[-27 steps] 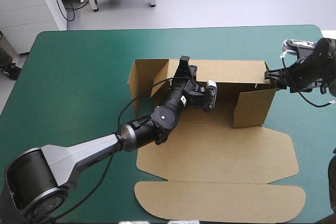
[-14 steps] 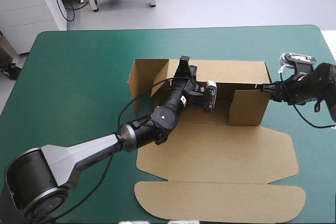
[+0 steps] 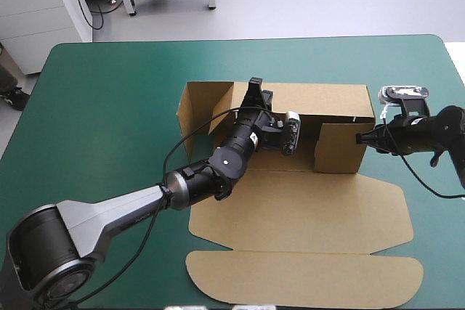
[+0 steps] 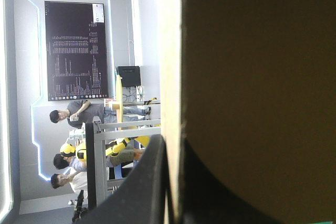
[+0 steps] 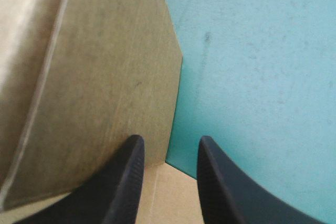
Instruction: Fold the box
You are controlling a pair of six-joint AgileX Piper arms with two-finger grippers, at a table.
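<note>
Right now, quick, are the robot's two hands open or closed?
Left gripper: fingers closed on the box.
Right gripper: fingers open, holding nothing, tips at the side flap of the box.

The counter point(image 3: 109, 92), teal-green, carries the brown box point(image 3: 305, 208), whose raised walls stand at the left jaws and just ahead of the right jaws, its flat panels spread on the cover behind the left jaws and beside the right.
</note>
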